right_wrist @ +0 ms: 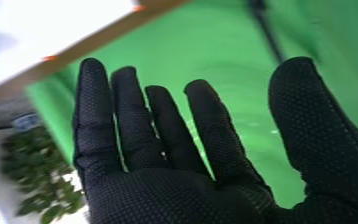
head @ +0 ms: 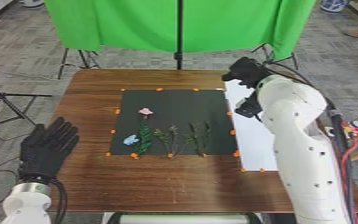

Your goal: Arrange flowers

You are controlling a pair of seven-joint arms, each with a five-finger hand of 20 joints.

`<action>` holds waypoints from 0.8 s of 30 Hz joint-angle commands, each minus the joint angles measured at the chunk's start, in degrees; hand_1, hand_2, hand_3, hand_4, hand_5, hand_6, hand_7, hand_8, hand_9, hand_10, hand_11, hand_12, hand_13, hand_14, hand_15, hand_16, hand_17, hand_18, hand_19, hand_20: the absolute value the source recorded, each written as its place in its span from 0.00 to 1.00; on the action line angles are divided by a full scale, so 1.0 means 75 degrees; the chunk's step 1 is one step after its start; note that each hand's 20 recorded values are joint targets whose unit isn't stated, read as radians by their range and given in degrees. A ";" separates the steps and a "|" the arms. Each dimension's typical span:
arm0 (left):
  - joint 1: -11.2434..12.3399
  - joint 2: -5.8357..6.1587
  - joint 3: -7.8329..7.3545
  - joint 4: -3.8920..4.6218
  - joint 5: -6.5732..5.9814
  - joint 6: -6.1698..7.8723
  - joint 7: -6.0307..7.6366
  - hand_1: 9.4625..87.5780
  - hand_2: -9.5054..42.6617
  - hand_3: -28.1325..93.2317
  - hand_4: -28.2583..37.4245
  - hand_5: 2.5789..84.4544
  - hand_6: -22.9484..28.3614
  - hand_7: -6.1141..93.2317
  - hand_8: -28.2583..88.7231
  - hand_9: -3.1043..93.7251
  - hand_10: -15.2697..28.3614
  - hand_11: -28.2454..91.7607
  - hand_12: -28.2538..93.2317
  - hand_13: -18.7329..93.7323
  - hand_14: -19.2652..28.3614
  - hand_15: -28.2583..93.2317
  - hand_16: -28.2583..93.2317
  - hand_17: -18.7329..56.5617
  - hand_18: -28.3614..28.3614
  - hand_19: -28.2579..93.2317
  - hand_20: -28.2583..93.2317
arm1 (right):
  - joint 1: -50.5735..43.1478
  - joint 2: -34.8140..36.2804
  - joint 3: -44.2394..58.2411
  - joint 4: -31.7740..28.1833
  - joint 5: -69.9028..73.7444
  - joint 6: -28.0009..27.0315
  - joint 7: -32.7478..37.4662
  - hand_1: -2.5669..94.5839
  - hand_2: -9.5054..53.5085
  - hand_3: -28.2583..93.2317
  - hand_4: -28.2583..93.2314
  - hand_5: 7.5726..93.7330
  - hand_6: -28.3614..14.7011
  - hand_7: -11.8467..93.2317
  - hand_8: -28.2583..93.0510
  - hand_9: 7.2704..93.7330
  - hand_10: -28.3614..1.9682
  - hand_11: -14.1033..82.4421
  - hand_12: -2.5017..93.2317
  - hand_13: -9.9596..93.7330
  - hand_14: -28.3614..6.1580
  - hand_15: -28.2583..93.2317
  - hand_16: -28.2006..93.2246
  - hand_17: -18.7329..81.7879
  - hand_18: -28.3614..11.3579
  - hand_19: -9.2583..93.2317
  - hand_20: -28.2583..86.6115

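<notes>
Head view: the pink flower (head: pixel 146 111) lies on the black mat (head: pixel 171 101), at the upper end of the leafy stem (head: pixel 144 136); the blue flower (head: pixel 131 140) is just beside that stem's lower part; the middle sprig (head: pixel 173 141) and the thin sprigs (head: pixel 200 137) lie farther right on the mat. The left hand (head: pixel 40 155) hovers by the table's (head: pixel 180 192) left edge, fingers straight and a little apart. Right wrist view: the right hand (right_wrist: pixel 158 197) is spread, thumb well off the fingers, gripping nothing; in the head view it is near the far end of the white board (head: pixel 257 145).

The step in hand seems to be the start of a pick or a placing; the first risk is the forearm sweeping low over the mat and dragging the thin sprigs; gloved fingers could pinch two neighbouring stems, since they lie close; the small, light blue flower could slip or be knocked aside by a brushing fingertip.
</notes>
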 commanded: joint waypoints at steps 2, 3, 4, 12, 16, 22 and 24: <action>0.0118 -0.0118 -0.0115 -0.0051 0.0000 0.0116 0.0097 0.24 0.48 0.83 0.00 0.54 0.64 0.18 0.17 0.45 0.68 0.42 0.34 0.43 0.73 0.59 0.18 0.19 0.75 0.50 0.37 | -0.1224 0.0824 0.0891 -0.0001 -0.0691 0.0648 0.0000 0.38 0.15 0.85 0.05 0.39 0.45 0.19 0.16 0.33 0.28 0.23 0.14 0.36 0.18 0.48 0.31 0.31 0.13 0.65 0.39; 0.0081 -0.0113 -0.0097 -0.0027 0.0011 0.0097 0.0071 0.24 0.48 0.83 0.00 0.54 0.64 0.18 0.17 0.45 0.68 0.42 0.34 0.43 0.72 0.59 0.18 0.19 0.75 0.51 0.37 | -0.1257 0.0858 0.0965 0.0034 -0.0853 0.0695 0.0035 0.39 0.14 0.85 0.05 0.39 0.45 0.20 0.16 0.33 0.29 0.23 0.14 0.35 0.18 0.48 0.32 0.31 0.14 0.64 0.39; 0.0083 -0.0118 -0.0083 -0.0025 0.0011 0.0110 0.0070 0.24 0.48 0.83 0.00 0.54 0.64 0.18 0.17 0.45 0.68 0.42 0.34 0.43 0.73 0.59 0.18 0.19 0.76 0.51 0.37 | -0.1269 0.0900 0.1021 0.0107 -0.1039 0.0780 0.0018 0.39 0.14 0.85 0.05 0.39 0.45 0.20 0.16 0.33 0.29 0.23 0.14 0.35 0.18 0.48 0.32 0.31 0.14 0.64 0.39; 0.0034 -0.0160 0.0043 0.0015 0.0031 0.0119 -0.0034 0.24 0.48 0.83 0.00 0.54 0.64 0.18 0.17 0.45 0.68 0.42 0.34 0.43 0.73 0.59 0.18 0.19 0.76 0.51 0.37 | -0.1519 0.1321 0.1687 -0.0021 -0.1088 0.0902 0.1031 0.40 0.11 0.86 0.03 0.32 0.46 0.20 0.15 0.26 0.30 0.22 0.13 0.28 0.16 0.45 0.32 0.28 0.16 0.62 0.39; 0.0098 -0.0179 0.0019 -0.0025 0.0015 0.0226 0.0010 0.24 0.48 0.83 0.00 0.54 0.64 0.18 0.17 0.45 0.68 0.42 0.34 0.43 0.73 0.59 0.18 0.19 0.76 0.51 0.38 | -0.1646 0.1507 0.1898 -0.0054 -0.0749 0.0556 0.1542 0.40 0.11 0.86 0.03 0.33 0.46 0.19 0.15 0.25 0.29 0.22 0.13 0.26 0.15 0.45 0.32 0.26 0.15 0.62 0.40; 0.0192 -0.0188 -0.0007 -0.0061 0.0007 0.0262 0.0023 0.24 0.48 0.83 0.00 0.54 0.64 0.18 0.17 0.45 0.69 0.42 0.34 0.43 0.73 0.59 0.18 0.20 0.76 0.51 0.37 | -0.1755 0.1358 0.2185 0.0152 -0.0234 0.0075 0.1620 0.41 0.10 0.84 0.03 0.33 0.45 0.19 0.16 0.22 0.26 0.21 0.12 0.23 0.12 0.44 0.32 0.24 0.10 0.64 0.40; 0.0226 -0.0148 0.0070 -0.0100 -0.0065 0.0404 0.0026 0.24 0.48 0.83 0.00 0.54 0.64 0.19 0.17 0.45 0.69 0.42 0.34 0.43 0.73 0.59 0.18 0.20 0.76 0.51 0.37 | -0.1798 0.1277 0.2222 0.0220 -0.0043 0.0154 0.1701 0.43 0.07 0.84 0.03 0.33 0.46 0.19 0.16 0.24 0.29 0.22 0.12 0.29 0.15 0.44 0.32 0.27 0.05 0.65 0.41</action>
